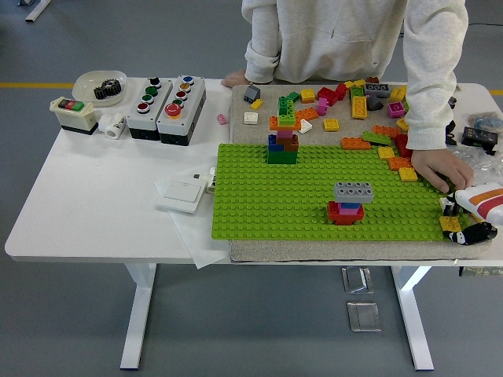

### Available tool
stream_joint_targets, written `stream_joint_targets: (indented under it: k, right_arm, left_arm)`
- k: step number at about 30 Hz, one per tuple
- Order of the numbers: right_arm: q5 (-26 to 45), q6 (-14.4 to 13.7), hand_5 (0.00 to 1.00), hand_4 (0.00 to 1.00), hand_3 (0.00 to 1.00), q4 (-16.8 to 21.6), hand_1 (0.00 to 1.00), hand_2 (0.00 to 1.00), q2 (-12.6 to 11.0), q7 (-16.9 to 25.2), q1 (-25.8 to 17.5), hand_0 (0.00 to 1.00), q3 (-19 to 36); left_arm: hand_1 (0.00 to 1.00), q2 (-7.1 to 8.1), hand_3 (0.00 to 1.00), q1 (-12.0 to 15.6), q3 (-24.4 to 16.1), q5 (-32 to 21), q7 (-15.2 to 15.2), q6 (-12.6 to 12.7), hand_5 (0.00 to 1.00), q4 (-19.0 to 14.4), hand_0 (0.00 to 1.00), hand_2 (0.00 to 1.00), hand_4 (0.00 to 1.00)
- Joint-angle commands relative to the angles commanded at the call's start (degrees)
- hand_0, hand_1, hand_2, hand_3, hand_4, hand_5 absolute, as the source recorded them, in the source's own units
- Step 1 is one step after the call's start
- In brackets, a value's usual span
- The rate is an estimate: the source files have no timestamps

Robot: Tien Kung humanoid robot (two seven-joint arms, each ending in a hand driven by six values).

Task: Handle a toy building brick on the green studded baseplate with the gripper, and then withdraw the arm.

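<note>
The green studded baseplate [259, 204] lies on a beige mat in the middle of the table. On it stands a small stack [348, 203]: a grey brick on blue and pink pieces over a red base. A taller tower [283, 141] of blue, brown, pink and green bricks stands at the plate's far edge. Several loose bricks [357, 106] are scattered on the mat behind it. A person in a light sweatshirt leans over the far side; one hand [442, 169] rests at the plate's right edge. Only the right robot hand shows.
Two grey button boxes [167, 100], a switch box [73, 114] and a white bowl [100, 85] sit at the far left. A white wall switch [182, 192] lies on paper left of the plate. The robot's white-and-orange right hand with black fingers is at the right edge.
</note>
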Motion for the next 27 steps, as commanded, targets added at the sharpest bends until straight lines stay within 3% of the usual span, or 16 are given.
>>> stream_joint_targets:
  k: [27]
  right_arm:
    - [-0.14, -2.06, 0.373, 0.643, 0.491, 0.00, 0.452, 0.508, 0.19, 0.87, -0.21, 0.450, -0.77]
  left_arm:
    - [0.726, 0.01, 0.562, 0.42, 0.37, -0.19, -0.01, -0.09, 0.612, 0.00, 0.775, 0.647, 0.588]
